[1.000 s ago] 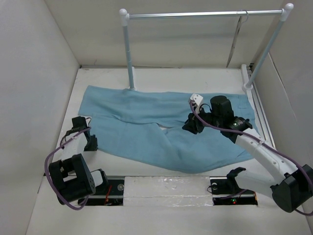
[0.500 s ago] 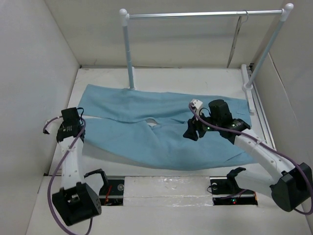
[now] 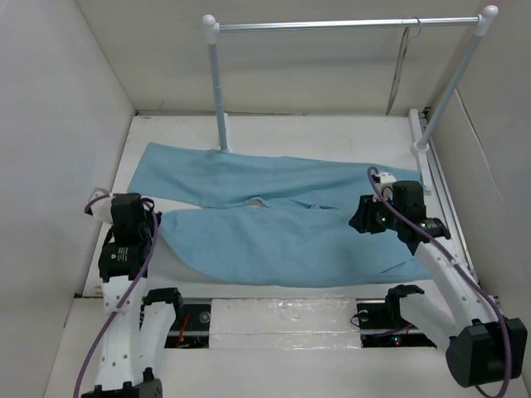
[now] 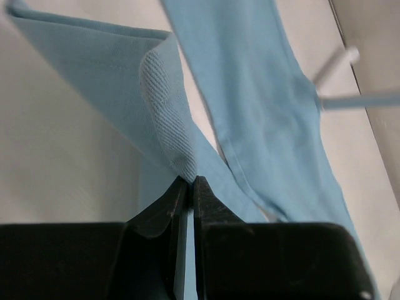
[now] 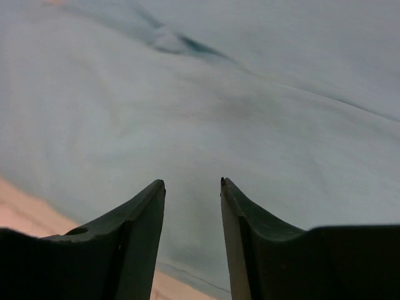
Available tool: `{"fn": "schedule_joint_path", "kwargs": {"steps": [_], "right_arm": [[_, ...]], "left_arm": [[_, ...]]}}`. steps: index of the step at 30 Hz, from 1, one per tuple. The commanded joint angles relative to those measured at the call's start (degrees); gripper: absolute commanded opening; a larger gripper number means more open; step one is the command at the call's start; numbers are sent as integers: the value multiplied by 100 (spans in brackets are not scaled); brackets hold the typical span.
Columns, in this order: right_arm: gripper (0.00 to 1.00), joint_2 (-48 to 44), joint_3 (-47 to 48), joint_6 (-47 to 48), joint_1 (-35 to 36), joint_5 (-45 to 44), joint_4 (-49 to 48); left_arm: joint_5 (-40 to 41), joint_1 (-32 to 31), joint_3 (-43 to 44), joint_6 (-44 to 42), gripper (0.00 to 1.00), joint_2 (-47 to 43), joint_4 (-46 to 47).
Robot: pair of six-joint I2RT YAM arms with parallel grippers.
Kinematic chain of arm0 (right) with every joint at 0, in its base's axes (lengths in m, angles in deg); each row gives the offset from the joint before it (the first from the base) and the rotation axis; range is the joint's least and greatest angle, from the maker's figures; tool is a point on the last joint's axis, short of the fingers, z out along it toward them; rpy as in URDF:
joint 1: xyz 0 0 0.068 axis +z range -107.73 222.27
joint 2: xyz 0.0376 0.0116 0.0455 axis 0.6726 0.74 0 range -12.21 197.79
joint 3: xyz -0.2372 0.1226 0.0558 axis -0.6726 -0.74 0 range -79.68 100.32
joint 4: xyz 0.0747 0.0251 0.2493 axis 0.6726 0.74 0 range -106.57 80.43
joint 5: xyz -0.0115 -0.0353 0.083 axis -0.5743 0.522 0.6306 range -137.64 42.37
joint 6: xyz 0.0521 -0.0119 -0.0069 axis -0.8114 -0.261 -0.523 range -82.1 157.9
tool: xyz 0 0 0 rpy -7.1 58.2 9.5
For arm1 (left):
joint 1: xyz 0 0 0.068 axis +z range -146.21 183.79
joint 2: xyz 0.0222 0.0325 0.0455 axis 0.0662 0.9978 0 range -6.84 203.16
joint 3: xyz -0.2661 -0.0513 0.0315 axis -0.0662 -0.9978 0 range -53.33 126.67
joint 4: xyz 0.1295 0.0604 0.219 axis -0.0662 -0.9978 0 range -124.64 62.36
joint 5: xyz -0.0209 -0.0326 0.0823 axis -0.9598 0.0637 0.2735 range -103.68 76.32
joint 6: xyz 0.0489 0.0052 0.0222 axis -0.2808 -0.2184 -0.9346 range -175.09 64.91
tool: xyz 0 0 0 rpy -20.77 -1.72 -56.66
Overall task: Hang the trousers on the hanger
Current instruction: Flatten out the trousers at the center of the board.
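Trousers (image 3: 282,224) lie spread on the table (image 3: 315,137) between the two pincers. Both legs run out toward the left pincer (image 3: 158,220), and the waist end is under the right pincer (image 3: 360,220).

From above, the left pincer sits at the tip of the near leg. Its fingers are tucked under the wrist there, so that view does not tell whether it holds anything. The left wrist camera settles it. The two black fingertips (image 4: 178,187) are pressed together on the edge of the cloth. A fold rises straight ahead of them with its ribbed inner side turned out. The far leg stretches away ahead and to the right of this pincer.

The right wrist camera shows what the overhead view leaves too small to read. The right pincer's jaws stand apart with nothing between them, well above the blue cloth, which fills nearly everything ahead. The tips do not touch the cloth. A strip of bare table shows low to the left of the fingers.

Only the overhead view shows the hanger (image 3: 401,70). It hangs from the bar of the rack (image 3: 332,25), well beyond the right pincer and apart from the trousers.
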Motion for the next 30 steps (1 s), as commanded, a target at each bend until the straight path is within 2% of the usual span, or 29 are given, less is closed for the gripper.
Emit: {"fn": "schedule_joint_path", "kwargs": {"steps": [1,3,4,5,7,8,10,14,21,22,24,27,28,30], "right_arm": [[45,-145,-154,-570,-955,-898,-104],[47,-22,-84,-614,-1397,-1205,-200],[52,213,-14,-606,-1617,-1581,-209],[62,346,178,-553,-1985,-1811,-227],[68,715,424,-439,-2417,-2085,-236],[72,1247,748,-264,-3045,-2077,-340],[73,1583,829,-123,-3243,-2025,-402],[78,2515,1321,360,-4148,-1341,-473],[80,3851,1568,1099,-4353,-137,-727],[80,4020,1542,1143,-4353,413,-806],[76,4293,1551,1214,-4353,734,-877],[54,4399,1332,1126,-4353,1051,-1193],[25,4321,1305,1022,-4353,1061,-1237],[5,4119,1217,889,-4353,1104,-1474]], "left_arm": [[-694,-678,-63,-517,0,-139,502],[-879,-970,-97,-832,0,-245,571],[-985,-1241,-98,-904,0,-306,528],[-1021,-1348,-107,-983,0,-333,476],[-1073,-1489,-107,-1203,0,-403,283],[-1283,-1759,-63,-1403,0,-482,325],[-1294,-1762,7,-1423,0,-561,282],[-1065,-2279,621,-1537,0,-606,63],[-1179,-2509,544,-1625,0,-588,176],[-1188,-2561,535,-1643,0,-571,150],[-1101,-2562,579,-1669,0,-562,36],[-952,-2667,789,-1704,0,-562,-60],[-890,-2667,877,-1713,0,-535,-104],[-619,-2719,1158,-1783,0,-492,-271]]}}
